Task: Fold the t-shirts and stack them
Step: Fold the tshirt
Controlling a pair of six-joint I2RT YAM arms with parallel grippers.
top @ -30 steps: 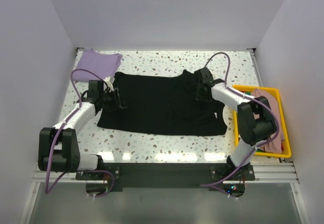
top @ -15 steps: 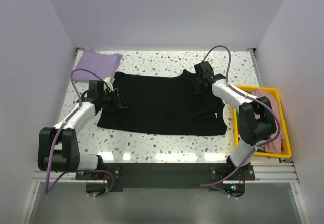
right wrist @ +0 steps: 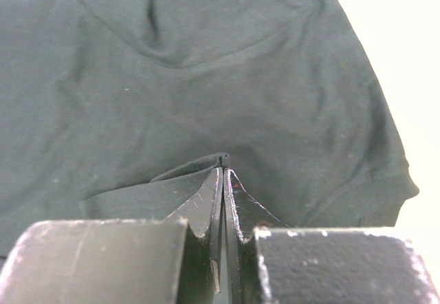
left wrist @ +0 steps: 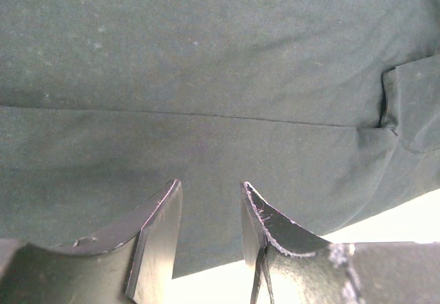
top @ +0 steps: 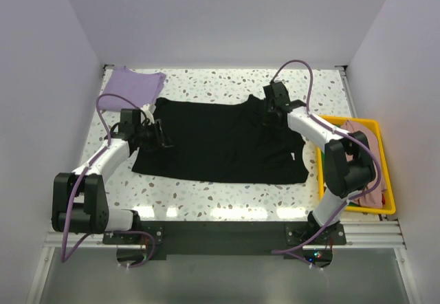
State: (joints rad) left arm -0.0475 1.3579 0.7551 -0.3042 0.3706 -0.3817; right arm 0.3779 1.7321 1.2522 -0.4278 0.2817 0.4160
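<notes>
One black t-shirt (top: 213, 146) was spread across the speckled table (top: 220, 82). A fold of it was pinched by the right gripper (right wrist: 223, 172); the left gripper (left wrist: 210, 204) was seen parted over its opposite edge.

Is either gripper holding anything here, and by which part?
The right gripper is shut on the black t-shirt, pinching a raised fold near a sleeve. The left gripper stands open over it, holding nothing.

1. The right gripper (right wrist: 223, 171) has its jaws pressed tight together, pinching a small raised fold of the black t-shirt (right wrist: 206, 70)
2. Dark cloth fills nearly the whole frame, soft creases up top
3. Its hemmed edge curves down on the right, pale table (right wrist: 412, 56) beyond
</notes>
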